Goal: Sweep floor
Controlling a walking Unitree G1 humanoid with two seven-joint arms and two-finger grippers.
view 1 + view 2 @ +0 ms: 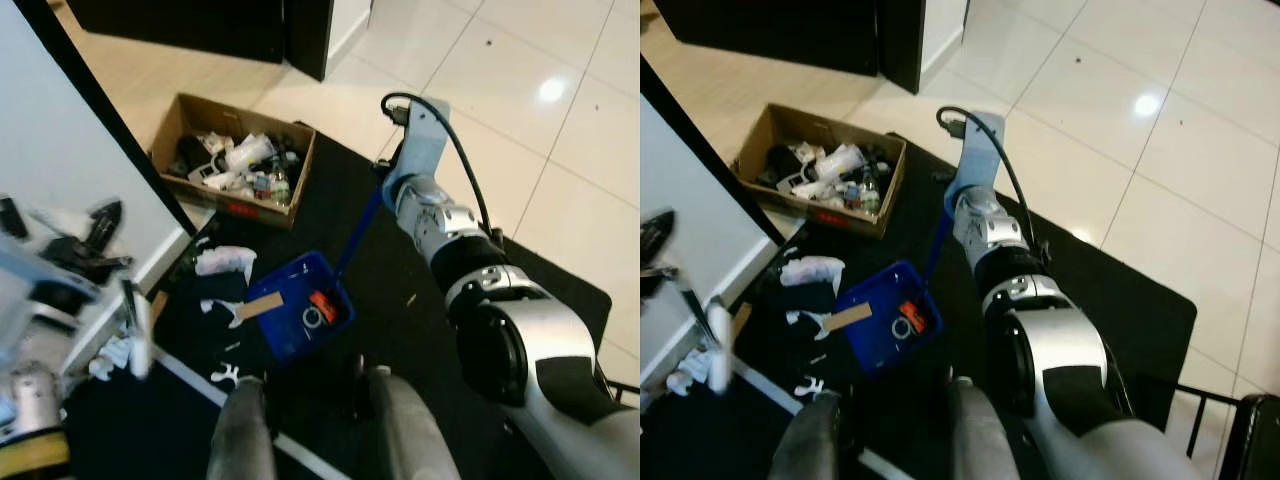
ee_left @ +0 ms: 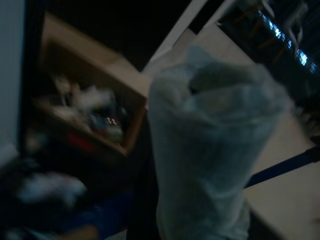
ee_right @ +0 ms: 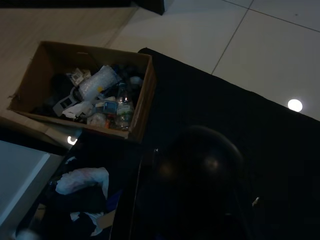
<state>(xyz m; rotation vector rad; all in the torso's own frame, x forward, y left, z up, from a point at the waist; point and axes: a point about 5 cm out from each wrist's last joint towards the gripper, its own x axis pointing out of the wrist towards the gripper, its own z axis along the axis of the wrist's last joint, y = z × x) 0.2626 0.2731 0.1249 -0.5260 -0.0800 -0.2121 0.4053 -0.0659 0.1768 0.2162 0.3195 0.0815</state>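
A blue dustpan (image 1: 300,305) rests on the black mat (image 1: 410,300) just ahead of my legs. It holds an orange piece, a cardboard strip and a small ring. Its blue handle (image 1: 358,235) rises to my right gripper (image 1: 386,190), which is shut on the handle's top; a dark rounded shape (image 3: 197,160) sits close in the right wrist view. My left gripper (image 1: 70,250) is blurred at the left, beside a pale stick (image 1: 140,335) that slants down to the floor. A pale wrapped object (image 2: 210,145) stands close in the left wrist view.
An open cardboard box (image 1: 180,115) full of bottles and rubbish stands at the mat's far left corner. Crumpled white litter (image 1: 225,262) and small scraps (image 1: 228,375) lie left of the dustpan. A white panel (image 1: 60,130) runs along the left; pale tiles (image 1: 520,90) stretch to the right.
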